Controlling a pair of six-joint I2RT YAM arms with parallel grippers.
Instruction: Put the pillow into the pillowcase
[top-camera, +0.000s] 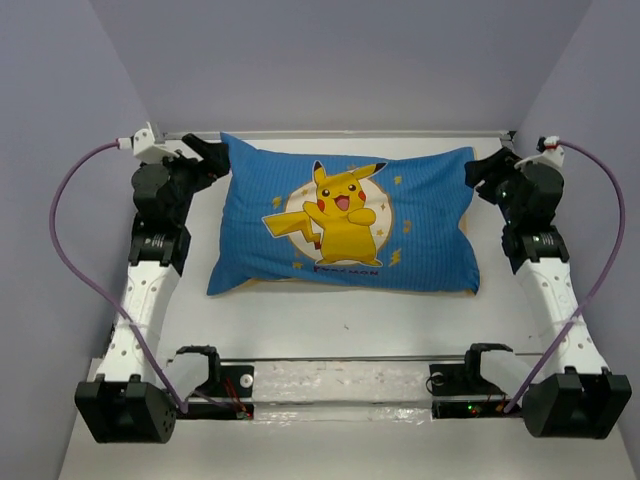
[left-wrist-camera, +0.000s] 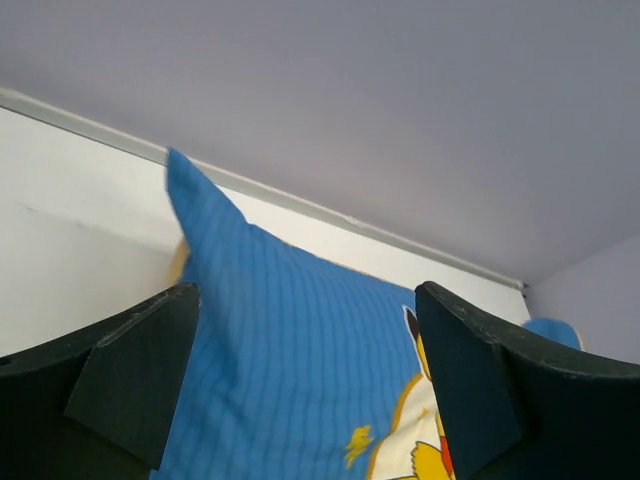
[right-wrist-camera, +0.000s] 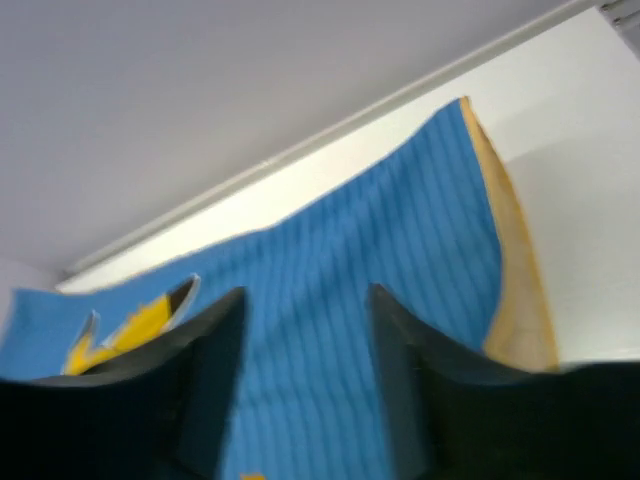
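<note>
The pillowcase (top-camera: 345, 225) lies plump on the white table, blue side up with the yellow Pikachu in a cream circle. A mustard-yellow edge shows along its right side (right-wrist-camera: 515, 290). The pillow is hidden; no white cushion shows. My left gripper (top-camera: 212, 155) stands at the pillowcase's far left corner, open, and blue fabric (left-wrist-camera: 300, 360) shows in the gap between its jaws (left-wrist-camera: 305, 300) without being pinched. My right gripper (top-camera: 482, 170) stands at the far right corner, open too, with blue cloth (right-wrist-camera: 420, 230) beyond its jaws (right-wrist-camera: 308, 295).
The back wall and a metal strip (top-camera: 360, 133) run just behind the pillowcase. A clear bar on two black mounts (top-camera: 345, 370) crosses the near edge between the arm bases. Purple cables (top-camera: 70, 250) loop outside each arm.
</note>
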